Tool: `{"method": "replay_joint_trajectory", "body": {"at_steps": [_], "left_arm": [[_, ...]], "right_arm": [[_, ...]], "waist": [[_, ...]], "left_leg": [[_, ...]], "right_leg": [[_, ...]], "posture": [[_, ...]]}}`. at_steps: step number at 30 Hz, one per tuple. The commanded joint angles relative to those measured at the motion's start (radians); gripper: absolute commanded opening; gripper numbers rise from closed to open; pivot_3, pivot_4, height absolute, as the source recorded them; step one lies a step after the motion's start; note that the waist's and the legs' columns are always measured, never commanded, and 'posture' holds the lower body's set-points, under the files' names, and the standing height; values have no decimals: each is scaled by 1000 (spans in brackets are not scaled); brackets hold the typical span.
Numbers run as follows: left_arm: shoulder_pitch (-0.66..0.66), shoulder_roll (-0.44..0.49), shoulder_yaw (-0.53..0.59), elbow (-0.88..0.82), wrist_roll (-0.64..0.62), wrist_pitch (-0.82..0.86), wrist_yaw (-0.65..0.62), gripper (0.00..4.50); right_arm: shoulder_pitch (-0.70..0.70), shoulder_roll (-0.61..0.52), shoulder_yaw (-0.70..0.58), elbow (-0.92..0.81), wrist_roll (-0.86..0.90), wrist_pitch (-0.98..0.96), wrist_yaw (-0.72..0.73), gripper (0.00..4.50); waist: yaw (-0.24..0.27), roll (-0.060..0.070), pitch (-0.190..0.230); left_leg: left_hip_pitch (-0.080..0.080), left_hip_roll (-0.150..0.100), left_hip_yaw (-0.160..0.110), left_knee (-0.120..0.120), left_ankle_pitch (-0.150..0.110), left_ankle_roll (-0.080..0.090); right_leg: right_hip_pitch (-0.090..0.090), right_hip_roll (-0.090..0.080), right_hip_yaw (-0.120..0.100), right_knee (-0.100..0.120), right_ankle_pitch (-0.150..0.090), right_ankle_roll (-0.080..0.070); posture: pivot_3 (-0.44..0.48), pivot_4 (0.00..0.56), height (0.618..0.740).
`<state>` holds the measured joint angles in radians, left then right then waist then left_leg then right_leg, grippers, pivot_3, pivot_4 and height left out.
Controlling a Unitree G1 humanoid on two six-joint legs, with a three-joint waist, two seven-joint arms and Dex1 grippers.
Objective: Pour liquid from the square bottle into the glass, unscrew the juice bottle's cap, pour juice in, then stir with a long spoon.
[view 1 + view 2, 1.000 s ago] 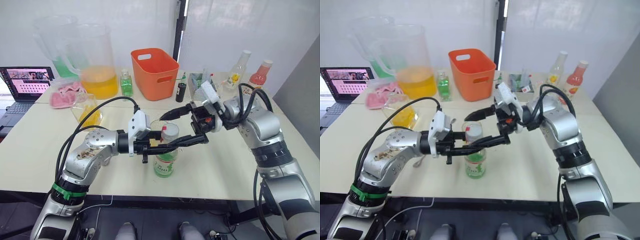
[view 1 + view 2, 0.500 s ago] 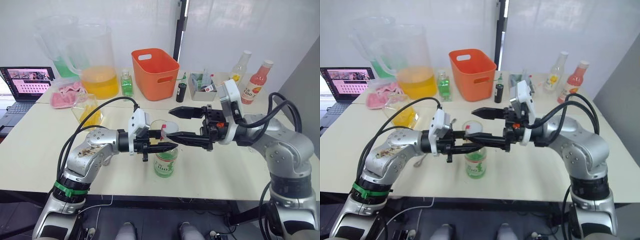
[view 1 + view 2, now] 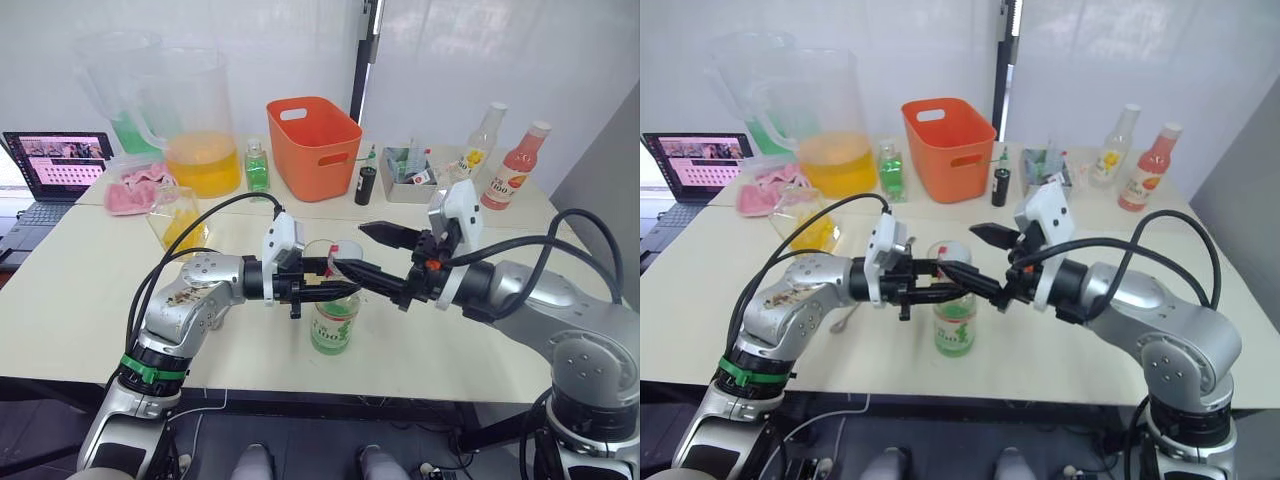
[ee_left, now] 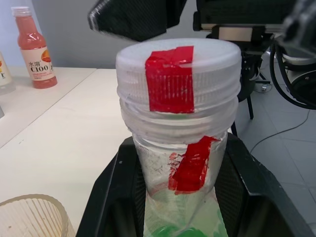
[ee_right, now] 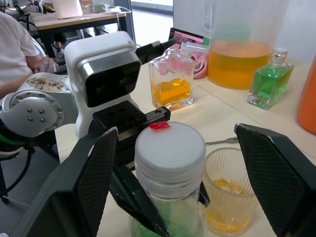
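The juice bottle [image 3: 332, 322] stands upright near the table's front edge, with a green label and a white cap [image 4: 178, 59] marked with red tape. My left gripper [image 3: 325, 291] is shut on its neck just under the cap. My right gripper [image 3: 352, 247] is open, one finger on each side of the cap with gaps showing. The glass [image 5: 226, 198] stands just behind the bottle and holds a little orange liquid. The square bottle [image 3: 178, 216], with orange liquid, stands further left. The long spoon [image 5: 221, 142] lies on the table left of the juice bottle.
At the back stand an orange basket [image 3: 312, 145], a big pitcher of orange liquid [image 3: 197, 135], a green square bottle [image 3: 257, 167], a small dark bottle [image 3: 365, 185], a yellow-flower-label bottle [image 3: 481, 140] and a pink bottle [image 3: 510, 166]. A laptop [image 3: 55, 165] is far left. A person's sleeve [image 5: 15, 44] shows beyond.
My right wrist has turned from a tilt one way to a tilt the other way, and the arm has swung forward. Its fingers stay open around the cap. The left gripper still holds the bottle neck.
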<state>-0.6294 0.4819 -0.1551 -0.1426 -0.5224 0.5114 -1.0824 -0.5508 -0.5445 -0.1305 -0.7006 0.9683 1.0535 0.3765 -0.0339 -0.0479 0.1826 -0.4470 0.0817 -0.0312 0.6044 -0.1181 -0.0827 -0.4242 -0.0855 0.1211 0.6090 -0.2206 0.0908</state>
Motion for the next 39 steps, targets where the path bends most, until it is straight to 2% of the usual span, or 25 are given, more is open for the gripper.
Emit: {"method": "replay_joint_trajectory", "body": {"at_steps": [1, 7, 10, 14, 15, 23, 30, 39], "left_arm": [[0, -10, -29, 9, 15, 10, -3, 1469], [6, -6, -26, -2, 13, 18, -3, 1469], [6, -4, -26, -3, 16, 17, -2, 1469], [7, -5, -24, -6, 18, 17, 2, 1469], [8, -5, -24, -7, 18, 17, 3, 1469], [27, 5, -13, -32, 22, 23, 17, 1469], [50, 5, -6, -74, 17, 42, 44, 1469], [74, 28, 10, -110, 16, 56, 68, 1469]], "right_arm": [[-6, 1, -1, -31, 30, -4, -39, 3999], [-4, 10, 23, -19, 48, -14, -72, 3999], [-11, 11, 34, -9, 50, -21, -76, 3211], [-17, 14, 48, -3, 53, -30, -65, 1872], [-18, 15, 51, -2, 53, -32, -63, 1671], [-31, -24, 89, 35, 37, -47, 34, 1671], [-85, -159, 232, 210, -122, -225, 456, 1671], [-232, -154, 346, 506, -290, -436, 841, 1671]], "waist": [[0, 0, 0], [0, 0, 0], [0, 0, 0], [0, 0, 0], [0, 0, 0], [-3, 0, 0], [-5, 0, 0], [-8, 0, 0]], "left_leg": [[0, 0, 0, 0, 0, 0], [0, 0, 0, 0, 0, 0], [0, 0, 0, 0, 0, 0], [0, 0, 0, 0, 0, 0], [0, 0, 0, 0, 0, 0], [0, 0, 0, 0, 0, 0], [0, 0, 0, 0, 0, 0], [0, 0, 0, 0, 0, 0]], "right_leg": [[0, 0, 0, 0, 0, 0], [0, 0, 0, 0, 0, 0], [0, 0, 0, -1, 0, 0], [0, 0, 0, -1, 0, 0], [0, 0, 0, -1, 0, 0], [0, 0, 0, -1, 0, 0], [0, 0, 0, -2, 0, 0], [1, 0, -1, -1, 0, 0]], "posture": [[0, 150, 717], [0, 150, 717], [0, 150, 717], [0, 150, 717], [0, 150, 717], [0, 150, 717], [0, 150, 717], [0, 150, 717]]}}
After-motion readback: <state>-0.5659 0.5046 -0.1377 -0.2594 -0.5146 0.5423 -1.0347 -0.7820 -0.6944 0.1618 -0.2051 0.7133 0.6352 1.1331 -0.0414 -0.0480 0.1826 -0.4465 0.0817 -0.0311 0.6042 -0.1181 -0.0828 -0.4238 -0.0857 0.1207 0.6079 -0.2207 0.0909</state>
